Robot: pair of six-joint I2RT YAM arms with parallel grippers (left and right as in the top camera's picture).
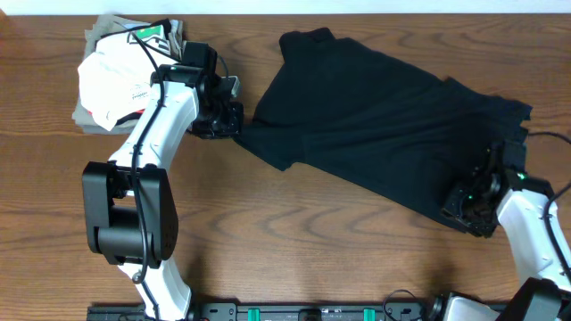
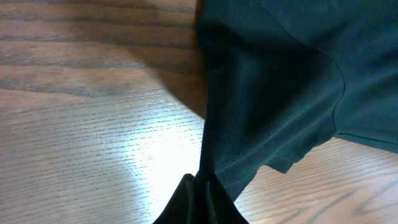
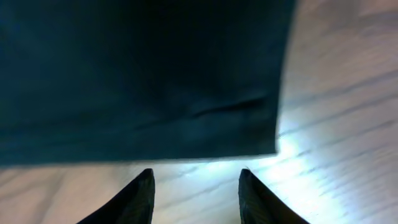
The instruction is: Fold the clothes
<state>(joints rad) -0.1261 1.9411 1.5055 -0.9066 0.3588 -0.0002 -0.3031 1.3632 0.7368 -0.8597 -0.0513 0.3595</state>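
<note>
Back-left corner of the bench point(image 1: 312, 259): a pile of other garments point(image 1: 100, 114), a white one point(image 1: 107, 85) on top, not part of the job and apart from the work. Just right of the pile: left claw point(image 1: 223, 118), closed tight on the left-hand tip of the black shirt point(image 1: 375, 125), the cloth drawn into a taut pinched fold running out from its jaws. Centre to right edge of the bench: the shirt itself, lying mostly flat and slanting from the back edge down toward the near right, one sleeve spread at the right. Near right: right claw point(image 1: 473, 203), jaws parted with nothing between them; in the right wrist view the shirt's hem corner lies just beyond the fingers point(image 3: 137, 193), apart from them, bare bench showing in the gap. Step in hand, by judgement: securing a second hold before the first fold. Next move likely calls for the right claw to slide forward under or over that hem corner and close on it, so both holds can carry the cloth across together.
</note>
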